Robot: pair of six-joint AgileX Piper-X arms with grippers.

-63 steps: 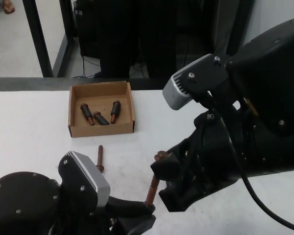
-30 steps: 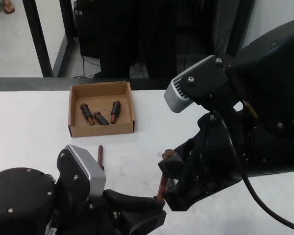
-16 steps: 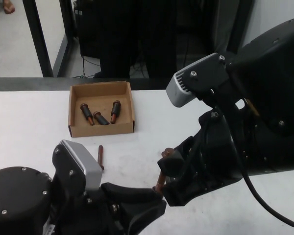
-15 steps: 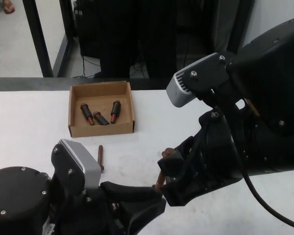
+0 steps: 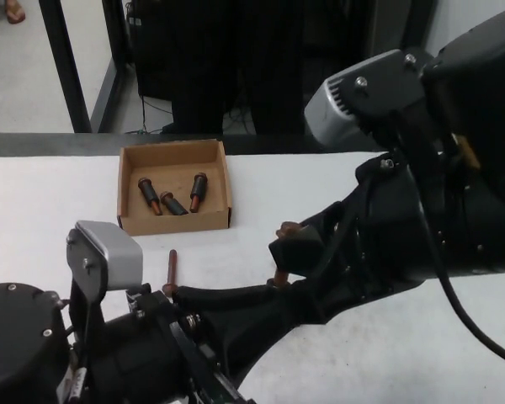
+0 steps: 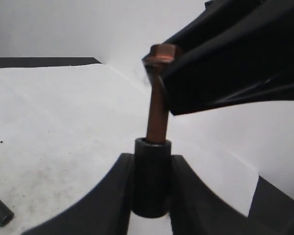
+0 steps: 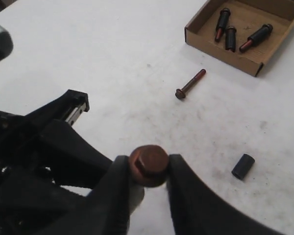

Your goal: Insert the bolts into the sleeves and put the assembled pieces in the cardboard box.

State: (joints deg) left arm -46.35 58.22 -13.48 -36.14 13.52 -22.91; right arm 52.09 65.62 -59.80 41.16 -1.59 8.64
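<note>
**Both arms shift, bolt tip now in the sleeve**

Since a couple of seconds ago the pair has travelled away from the near edge in the high view. Your right arm's camera housing has lifted and your left arm has stretched forward underneath it.

Look at the left wrist view: your left fingers (image 6: 110,196) are clamped on the black sleeve (image 6: 151,183) from both sides and hold it upright. From above, your right fingers (image 7: 115,191) pinch the copper bolt (image 6: 158,110) just below its hex head. The shank drops into the sleeve's open top. Most of the shank is bare between the head and the rim, so I'd call this insertion just started, not seated.

Here's what the next move turns on. The bolt's long axis stands close to upright and lines up with the sleeve's bore, and the sleeve sits directly below your right fingers. A straight push down along that axis should do it, while a sideways nudge could jam the shank against the rim.

On the desk (image 5: 50,194), a loose bolt (image 7: 190,83) and a spare sleeve (image 7: 243,166) lie apart from each other, waiting. The cardboard box (image 5: 173,220) sits toward the far left with three assembled pieces (image 5: 173,204) inside. Your left arm looks the nearer one for the drop-off.
</note>
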